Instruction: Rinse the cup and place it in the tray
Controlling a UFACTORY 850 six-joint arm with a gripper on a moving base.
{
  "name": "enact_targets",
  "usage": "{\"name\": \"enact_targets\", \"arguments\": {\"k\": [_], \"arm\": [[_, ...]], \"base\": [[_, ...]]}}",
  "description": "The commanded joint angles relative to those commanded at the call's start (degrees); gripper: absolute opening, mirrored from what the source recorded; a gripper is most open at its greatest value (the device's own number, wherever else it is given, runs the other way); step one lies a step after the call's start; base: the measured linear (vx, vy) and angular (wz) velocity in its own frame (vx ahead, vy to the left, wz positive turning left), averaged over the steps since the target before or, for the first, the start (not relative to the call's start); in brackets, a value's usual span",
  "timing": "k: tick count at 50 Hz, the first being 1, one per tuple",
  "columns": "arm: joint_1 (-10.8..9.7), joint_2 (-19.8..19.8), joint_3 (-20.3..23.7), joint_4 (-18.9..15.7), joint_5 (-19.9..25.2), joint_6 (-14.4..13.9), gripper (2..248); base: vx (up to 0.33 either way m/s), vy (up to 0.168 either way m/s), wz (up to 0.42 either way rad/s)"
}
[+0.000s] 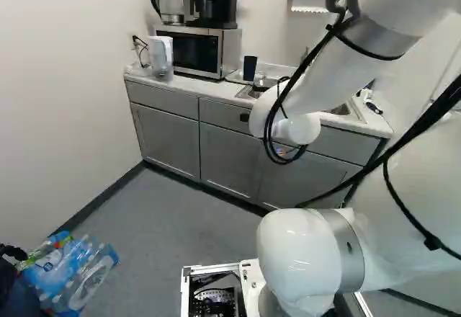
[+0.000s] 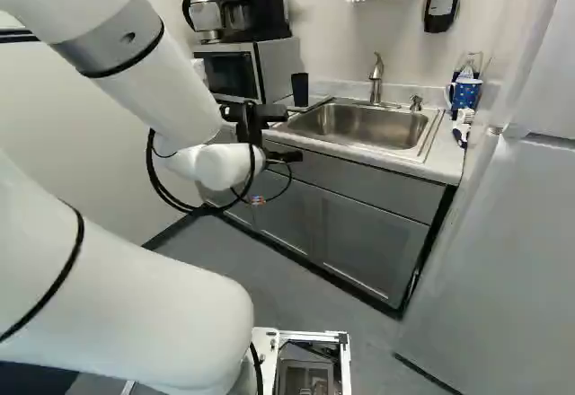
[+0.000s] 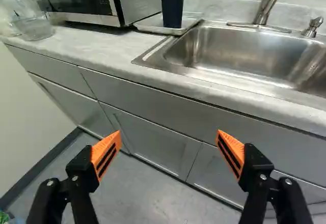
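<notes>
"Dark blue cup (image 3: 172, 2): where is it, and what do you have hold of?"

"Left to right in my right base view, the microwave (image 2: 235, 70) stands beyond the sink (image 2: 364, 124), to its left. Off the sink's front left, my gripper (image 3: 169, 137) hangs with its fingers spread wide, gripping nothing. Just beside the sink's left rim lies the tray (image 3: 145, 26), with the cup upright on it. The faucet (image 2: 376, 78) rises behind the sink."

"How will the cup handle?"

"Light and fairly stiff, I'd judge, perhaps plastic. It narrows toward its foot, so I'd close on both sides around mid-height, level and gently. A high pinch could tip it; once wet, it may slide down through the pads. I'd leave its mouth free for rinsing."
</notes>
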Motion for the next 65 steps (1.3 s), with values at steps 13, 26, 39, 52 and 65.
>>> {"name": "enact_targets", "arguments": {"k": [13,26,39,52,65], "arm": [[1.54,0.19,3.43,0.27,5.1,-0.2,247],[2.75,0.34,6.13,0.48,9.12,-0.35,247],[3.63,0.46,8.1,0.64,12.06,-0.46,247],[4.19,0.53,9.34,0.74,13.92,-0.53,247],[4.43,0.55,9.86,0.78,14.69,-0.56,247]], "base": [[0.0,0.0,0.0],[0.0,0.0,0.0],[0.0,0.0,0.0],[0.0,0.0,0.0],[0.0,0.0,0.0]]}}
